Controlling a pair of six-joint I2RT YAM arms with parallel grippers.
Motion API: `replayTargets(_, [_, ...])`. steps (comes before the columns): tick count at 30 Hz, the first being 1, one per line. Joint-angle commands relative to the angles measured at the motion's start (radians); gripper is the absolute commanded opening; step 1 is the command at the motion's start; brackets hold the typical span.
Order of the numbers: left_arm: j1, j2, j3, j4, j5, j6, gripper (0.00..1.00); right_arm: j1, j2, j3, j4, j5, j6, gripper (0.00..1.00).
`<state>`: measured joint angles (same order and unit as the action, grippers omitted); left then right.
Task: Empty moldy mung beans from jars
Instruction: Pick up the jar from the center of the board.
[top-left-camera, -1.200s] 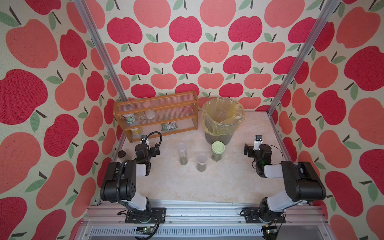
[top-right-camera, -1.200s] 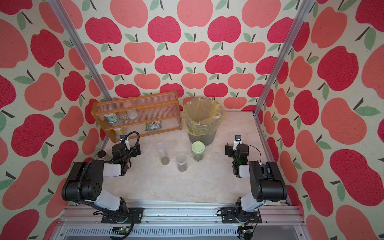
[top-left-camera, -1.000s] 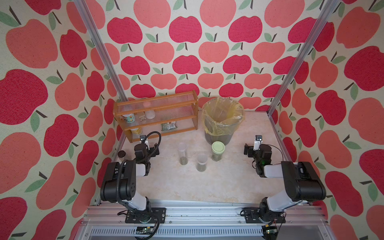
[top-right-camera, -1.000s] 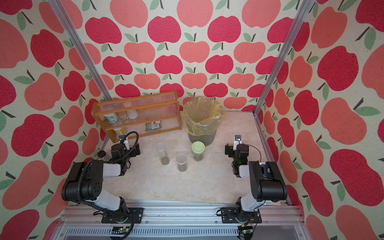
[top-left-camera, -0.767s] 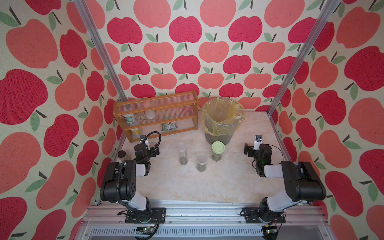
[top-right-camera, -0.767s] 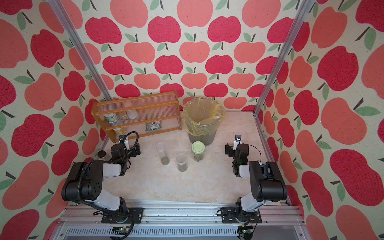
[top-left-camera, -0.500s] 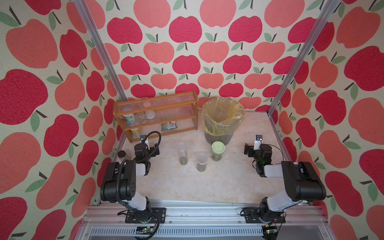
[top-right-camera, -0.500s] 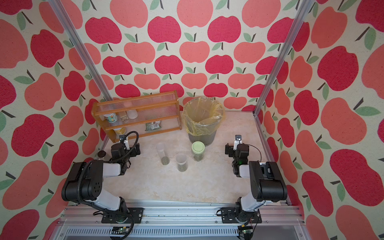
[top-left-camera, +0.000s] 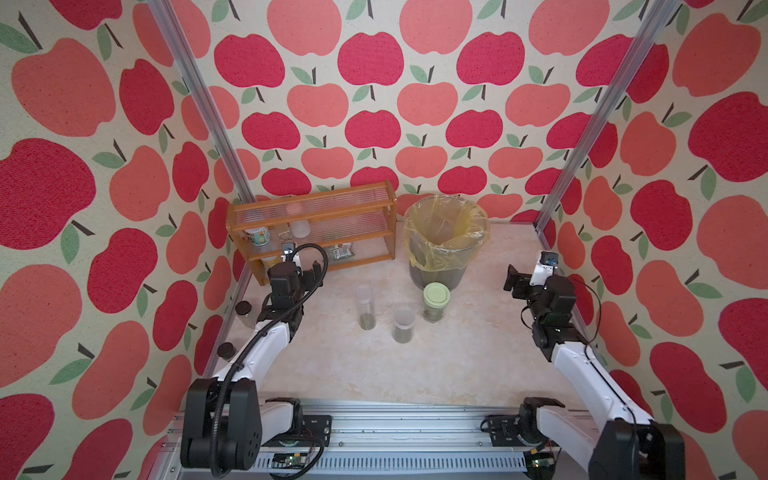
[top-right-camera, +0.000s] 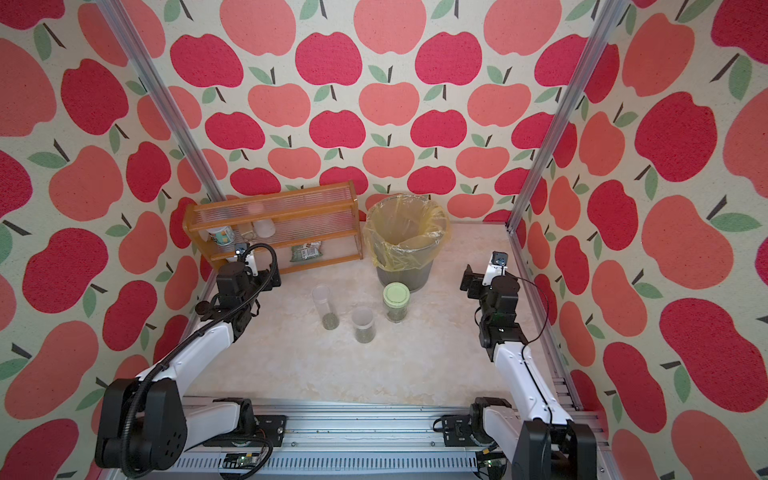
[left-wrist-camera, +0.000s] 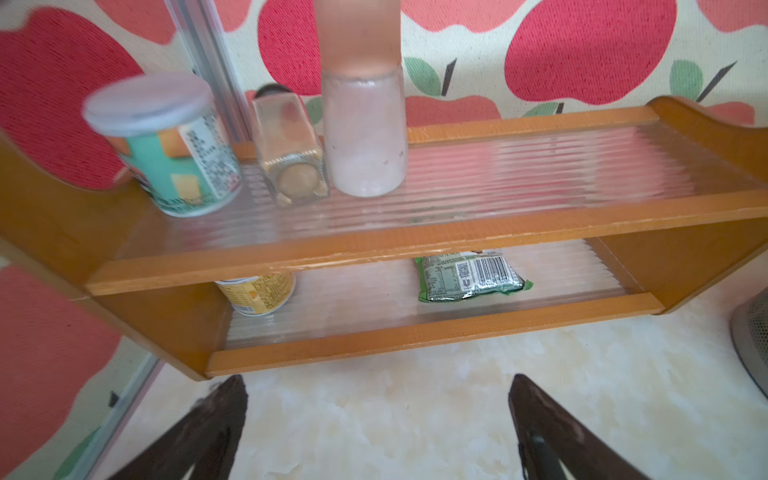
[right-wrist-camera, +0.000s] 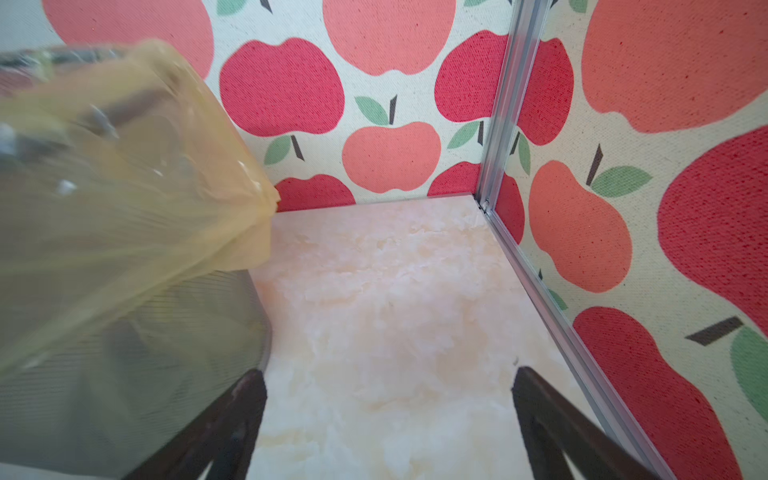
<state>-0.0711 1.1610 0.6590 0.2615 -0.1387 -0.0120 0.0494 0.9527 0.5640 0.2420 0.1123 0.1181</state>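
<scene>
The jars stand upright on the table (top-left-camera: 374, 374) in a loose row in front of the bin (top-left-camera: 436, 272). Neither arm touches them.

**Step in hand.** By the look of it, nothing has been emptied: each jar shows its charge at the bottom. The task appears to be at the approach stage.

- Bin: open at the top, fitted with a yellow bag, and set at the back of the table beside the rack (top-left-camera: 316, 195).
- Wide jar (top-left-camera: 435, 302): pale green lid on. It is the nearest to the bin, just in front of it.
- Short jar (top-left-camera: 404, 326): frosted lid on. It is the nearest to the arms.
- Tall jar (top-left-camera: 364, 305): narrow, and furthest toward the rack. Whether it is capped cannot be told.
- Mung beans (top-left-camera: 402, 334): a low dark olive layer in each jar.

**Next move.** One arm would need to swing inward to a jar and grip its wall. A lidded jar calls for the second arm to take off the lid before tipping over the bin.

**Claws.**

- Left claw (left-wrist-camera: 378, 386): jaws spread wide and holding nothing. It is high over the table, facing the rack.
- Right claw (right-wrist-camera: 388, 374): jaws spread wide and holding nothing. It faces the corner beside the bin.

Both are well apart from the jars.
</scene>
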Motion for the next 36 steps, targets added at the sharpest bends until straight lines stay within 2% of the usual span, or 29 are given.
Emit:
replayTargets(1, [-0.08,-0.136,0.009,-0.131,-0.067,0.009,1.0,0.002,-0.041,0.051,-0.317,-0.232,0.074,0.96])
replayTargets(3, [-0.127,-0.201,0.021,-0.167,-0.066,0.003,1.0,0.018,-0.029,0.099,-0.403,-0.325,0.098,0.95])
replayTargets(6, [-0.151,-0.261,0.047,-0.228,-0.064,-0.049,1.0,0.076,-0.016,0.161,-0.481,-0.359,0.119,0.94])
replayTargets(10, [-0.154,-0.29,0.077,-0.291,-0.013,-0.084,1.0,0.231,0.006,0.232,-0.473,-0.29,0.112,0.95])
replayTargets(14, [-0.154,-0.269,0.097,-0.322,0.031,-0.087,1.0,0.375,0.125,0.303,-0.474,-0.224,0.082,0.95])
replayTargets(18, [-0.154,-0.277,0.078,-0.301,0.085,-0.124,1.0,0.476,0.218,0.291,-0.382,-0.198,0.077,0.95])
replayTargets(21, [-0.154,-0.288,0.06,-0.294,0.082,-0.154,1.0,0.541,0.254,0.26,-0.289,-0.167,0.077,0.96])
replayTargets(24, [-0.153,-0.296,0.05,-0.305,0.073,-0.16,1.0,0.603,0.277,0.223,-0.208,-0.083,0.063,0.99])
replayTargets(36, [-0.143,-0.267,0.047,-0.306,0.12,-0.17,1.0,0.699,0.363,0.048,0.1,0.127,0.094,0.99])
